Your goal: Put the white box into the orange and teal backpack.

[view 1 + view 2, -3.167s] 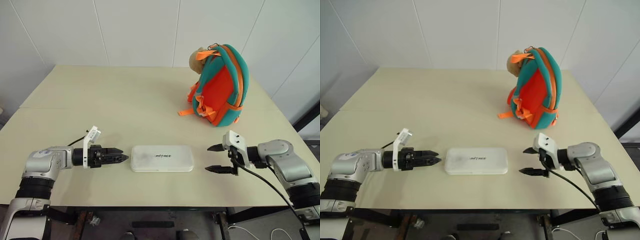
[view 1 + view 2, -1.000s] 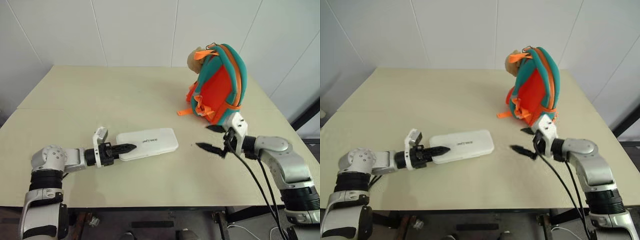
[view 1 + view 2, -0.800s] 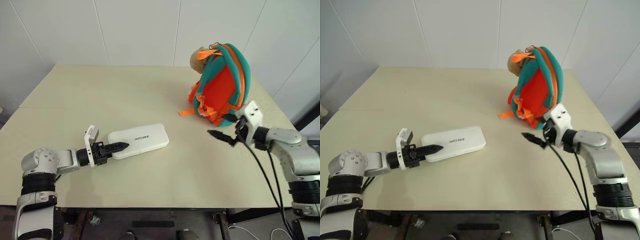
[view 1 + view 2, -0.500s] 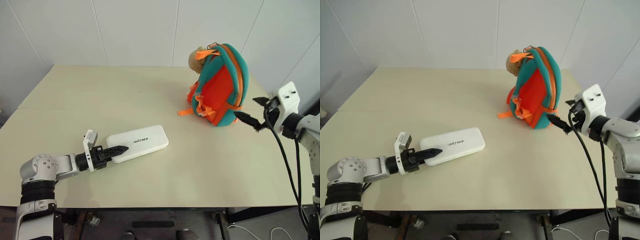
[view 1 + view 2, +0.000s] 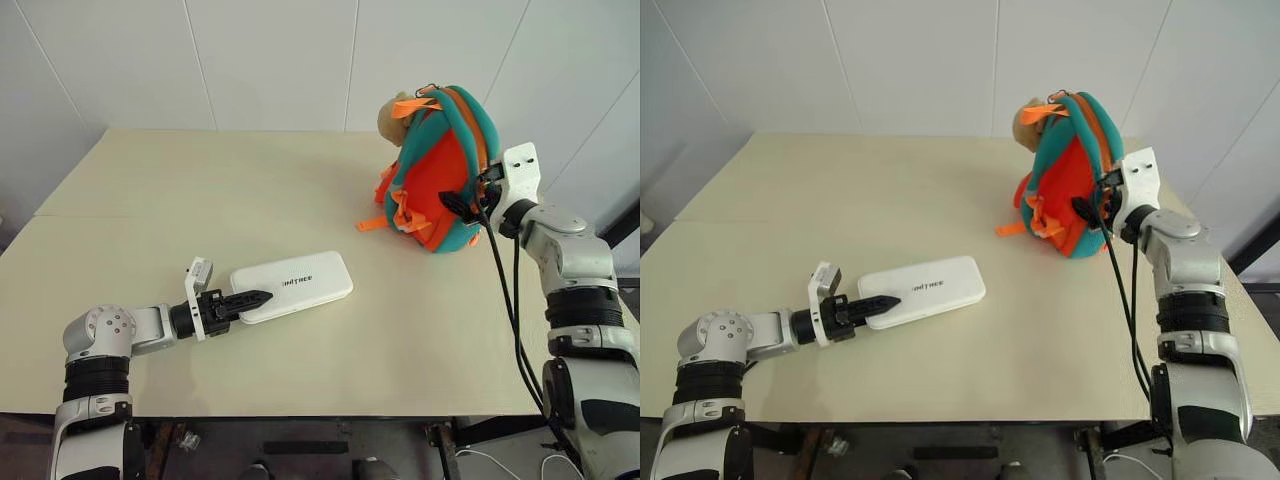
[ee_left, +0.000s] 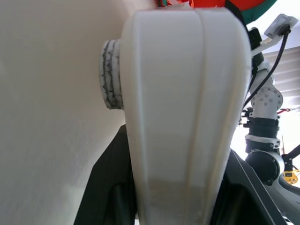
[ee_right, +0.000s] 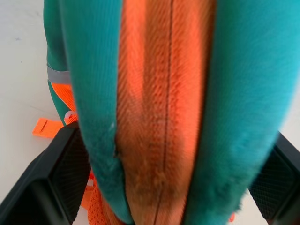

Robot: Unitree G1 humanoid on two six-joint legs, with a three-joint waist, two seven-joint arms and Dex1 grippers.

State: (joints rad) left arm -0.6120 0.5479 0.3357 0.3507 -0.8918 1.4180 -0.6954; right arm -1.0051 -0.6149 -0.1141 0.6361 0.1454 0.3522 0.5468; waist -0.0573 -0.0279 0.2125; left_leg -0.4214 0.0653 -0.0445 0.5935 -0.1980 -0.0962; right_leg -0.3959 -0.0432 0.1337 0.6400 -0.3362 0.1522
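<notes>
The table (image 5: 300,190) holds everything. The backpack (image 5: 440,165) stands upright at the table's far right side. The right arm reaches forward to the backpack's side, and the right gripper (image 5: 468,196) has its two fingers spread wide, one on each side of the backpack's teal and orange edge. The box (image 5: 295,284) lies flat near the table's front, well apart from the backpack. The left arm lies low over the table. The left gripper (image 5: 250,299) is clamped on the box's near end.
</notes>
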